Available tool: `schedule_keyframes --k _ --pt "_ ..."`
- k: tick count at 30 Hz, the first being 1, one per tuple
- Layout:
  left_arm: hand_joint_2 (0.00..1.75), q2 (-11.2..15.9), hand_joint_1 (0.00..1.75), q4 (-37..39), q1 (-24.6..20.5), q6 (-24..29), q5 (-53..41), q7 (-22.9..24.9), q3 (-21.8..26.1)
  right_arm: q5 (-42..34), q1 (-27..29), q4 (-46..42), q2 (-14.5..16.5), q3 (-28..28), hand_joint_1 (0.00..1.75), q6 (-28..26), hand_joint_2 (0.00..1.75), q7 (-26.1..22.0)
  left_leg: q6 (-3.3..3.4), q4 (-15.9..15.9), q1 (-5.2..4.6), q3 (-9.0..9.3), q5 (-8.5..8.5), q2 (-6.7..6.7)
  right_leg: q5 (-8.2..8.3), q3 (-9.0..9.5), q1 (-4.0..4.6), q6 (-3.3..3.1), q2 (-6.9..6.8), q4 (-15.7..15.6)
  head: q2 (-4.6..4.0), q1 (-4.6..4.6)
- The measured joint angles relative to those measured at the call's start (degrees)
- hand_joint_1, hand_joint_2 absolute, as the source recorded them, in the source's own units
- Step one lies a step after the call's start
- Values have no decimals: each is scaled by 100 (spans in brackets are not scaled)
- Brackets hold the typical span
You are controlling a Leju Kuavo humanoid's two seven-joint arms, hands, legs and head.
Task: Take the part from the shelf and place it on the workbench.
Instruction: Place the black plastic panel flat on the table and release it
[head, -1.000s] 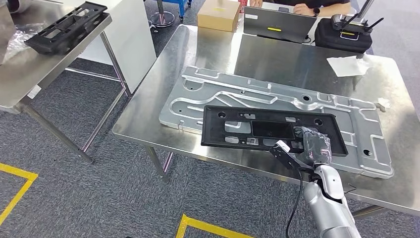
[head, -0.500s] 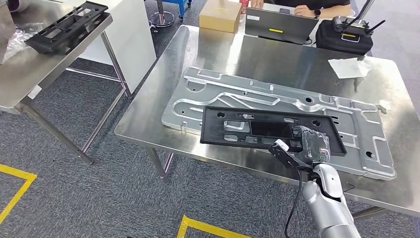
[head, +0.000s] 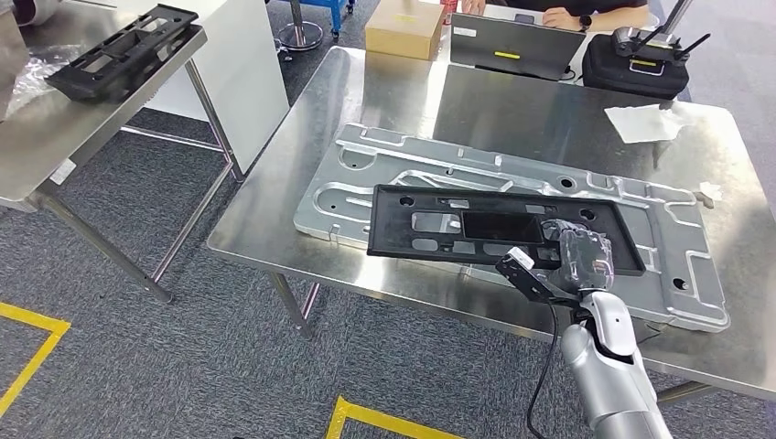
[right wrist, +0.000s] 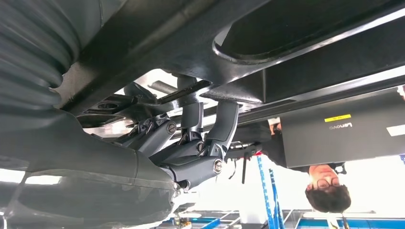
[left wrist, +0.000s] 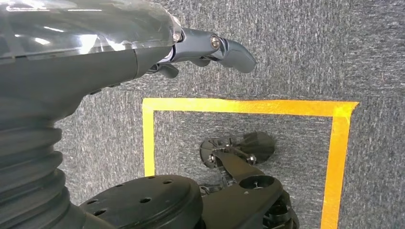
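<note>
A long black plastic frame part [head: 458,227] hangs level just above the steel workbench [head: 302,174], over a large silver stamped plate [head: 393,169]. My right hand [head: 578,256] grips the part near its right end, fingers hooked through one of its openings. In the right wrist view the dark fingers [right wrist: 210,138] curl up against the underside of the black part [right wrist: 296,28]. A second black part [head: 123,50] lies on the steel shelf [head: 55,137] at the far left. My left hand [left wrist: 210,47] hangs over the carpet with nothing in it, fingers slightly bent.
At the bench's far edge sit a cardboard box [head: 404,27], a black laptop [head: 517,46], a black case [head: 636,66] and a white cloth [head: 645,122]. A person [head: 586,14] sits behind the laptop. Yellow floor tape [head: 366,416] marks the carpet in front.
My right hand has lifted and carried the black part slightly farther over the silver plate. The head camera swayed a little.
</note>
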Motion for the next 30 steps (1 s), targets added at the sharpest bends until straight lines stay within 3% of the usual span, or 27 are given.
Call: schedule_keyframes --k 13,17,20,22,25,26,27,28,30 --pt "175 -16 0 0 2 -41 22 -39 -13 -123 -82 80 -61 73 175 -41 175 -87 8 13 -11 -5 -16 0 -4 0 -7 14 1 -7 0 0" --pt "175 -16 0 0 4 -79 17 -69 -17 -161 -92 166 -61 92 175 -52 175 -127 46 26 -27 -19 -44 -2 -5 10 -27 60 -1 -8 0 0" --pt "175 -17 0 0 5 -74 17 -69 -19 -192 -106 218 -62 109 175 -62 175 -138 122 -40 -6 42 -129 -21 20 -20 -35 116 5 145 0 1" --pt "175 -19 0 0 3 -67 19 -67 -20 -207 -132 242 -63 123 175 -70 175 -145 173 -71 13 145 -193 -29 -126 -263 -47 138 8 562 0 2" --pt "175 -20 0 0 11 -56 21 -52 -20 -225 -152 293 -66 138 175 -79 175 -151 177 -69 16 240 -261 -21 -489 -1024 -61 173 8 1631 0 3" --pt "175 -20 0 0 21 -55 22 -46 -20 -226 -147 317 -66 143 175 -79 175 -150 160 -67 19 289 -292 -23 -497 -1213 -69 181 7 1807 0 4" --pt "175 -21 0 0 30 -54 27 -40 -20 -227 -144 342 -66 149 175 -79 175 -149 138 -64 24 352 -332 -26 -405 -1297 -76 182 6 1771 0 4" --pt "175 -22 0 0 37 -53 32 -34 -20 -228 -144 364 -66 156 175 -80 175 -148 113 -60 31 427 -379 -28 -222 -1277 -82 175 4 1530 0 3" --pt "175 -25 0 0 38 -45 43 -23 -21 -235 -154 401 -67 168 175 -81 175 -148 53 -42 38 572 -499 -28 336 -1078 -80 145 -9 739 -1 3"
